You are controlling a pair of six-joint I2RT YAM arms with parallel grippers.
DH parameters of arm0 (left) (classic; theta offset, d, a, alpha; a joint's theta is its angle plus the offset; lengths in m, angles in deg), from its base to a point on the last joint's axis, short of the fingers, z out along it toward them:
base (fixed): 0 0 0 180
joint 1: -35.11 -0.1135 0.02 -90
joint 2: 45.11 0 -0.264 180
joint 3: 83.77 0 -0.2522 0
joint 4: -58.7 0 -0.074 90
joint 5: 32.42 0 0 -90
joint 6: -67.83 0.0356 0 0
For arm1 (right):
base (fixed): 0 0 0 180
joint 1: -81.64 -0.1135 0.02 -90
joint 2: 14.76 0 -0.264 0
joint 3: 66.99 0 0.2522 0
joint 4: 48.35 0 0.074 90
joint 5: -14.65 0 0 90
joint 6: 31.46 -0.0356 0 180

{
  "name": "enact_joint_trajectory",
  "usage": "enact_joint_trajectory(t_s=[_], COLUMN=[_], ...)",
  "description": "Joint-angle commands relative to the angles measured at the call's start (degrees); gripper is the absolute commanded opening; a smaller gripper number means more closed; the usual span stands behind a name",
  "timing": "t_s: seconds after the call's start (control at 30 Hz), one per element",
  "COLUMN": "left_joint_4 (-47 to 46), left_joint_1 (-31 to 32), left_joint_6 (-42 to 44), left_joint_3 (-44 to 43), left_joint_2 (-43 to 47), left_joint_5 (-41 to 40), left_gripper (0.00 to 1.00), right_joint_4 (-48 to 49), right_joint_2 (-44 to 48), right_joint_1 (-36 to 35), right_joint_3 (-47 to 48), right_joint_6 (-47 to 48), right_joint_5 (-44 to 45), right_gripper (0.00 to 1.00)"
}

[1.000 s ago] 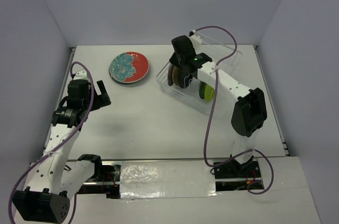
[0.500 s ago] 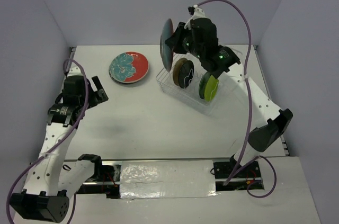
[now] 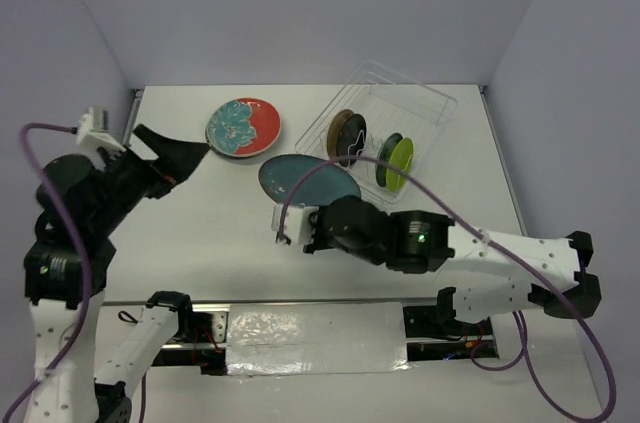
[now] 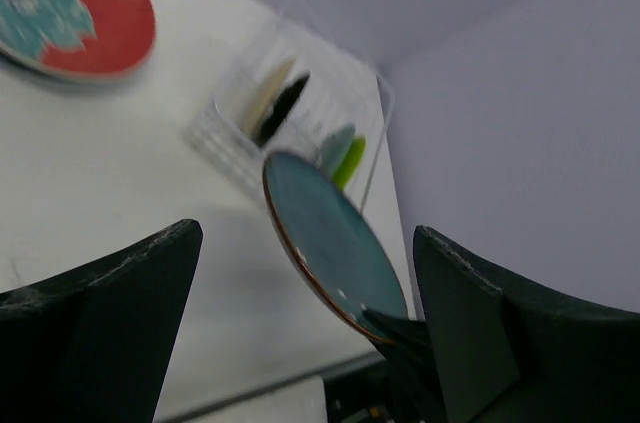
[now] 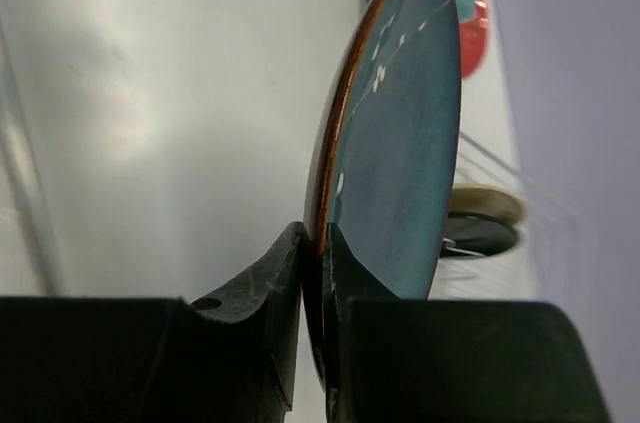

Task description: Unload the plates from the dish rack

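Swung clear of the dish rack (image 3: 400,93) in the last half second and brought over the middle of the table (image 3: 230,233), toward its near edge: right gripper (image 3: 303,215), clamped tight on the rim of the teal-blue plate (image 3: 308,181). From the right wrist, two dark fingers (image 5: 275,283) pinching a brown-edged rim, plate tilted, glazed blue face turned to the right.

Raised higher as well and aimed across the table to the right: left gripper (image 3: 172,148), jaws spread wide, holding nothing.

Lying flat near the table's far-left corner, red-and-teal plate (image 3: 244,126), seemingly resting on another plate beneath it.

Standing on edge inside the clear rack toward the far-right corner, dark patterned plate (image 3: 347,136) and lime green plate (image 3: 396,161), near each other but not touching.
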Motion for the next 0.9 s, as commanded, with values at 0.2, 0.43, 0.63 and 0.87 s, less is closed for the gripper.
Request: enact_joint_trajectory(t_s=[0.2, 0.43, 0.63, 0.87], left_joint_4=[-6.31, -9.47, -8.34, -4.98], left_joint_1=[0.25, 0.25, 0.17, 0.17], left_joint_6=[-4.88, -4.71, -2.34, 0.40], left_joint_3=[17.97, 21.13, 24.57, 22.81], left_joint_2=[-1.51, -2.82, -3.00, -3.18], left_joint_5=[20.05, 23.13, 21.12, 6.90], left_gripper=[0.98, 0.81, 0.22, 0.00], right_joint_4=[29.58, 33.81, 38.82, 39.54], right_joint_2=[-7.40, -13.65, -16.12, -14.46], right_joint_1=[-10.80, -13.08, -13.44, -12.21], right_joint_3=[-3.44, -0.37, 0.07, -1.94], right_joint_6=[28.80, 33.02, 36.10, 29.54], right_joint_5=[32.25, 32.16, 33.48, 32.69], right_gripper=[0.00, 0.00, 0.00, 0.65])
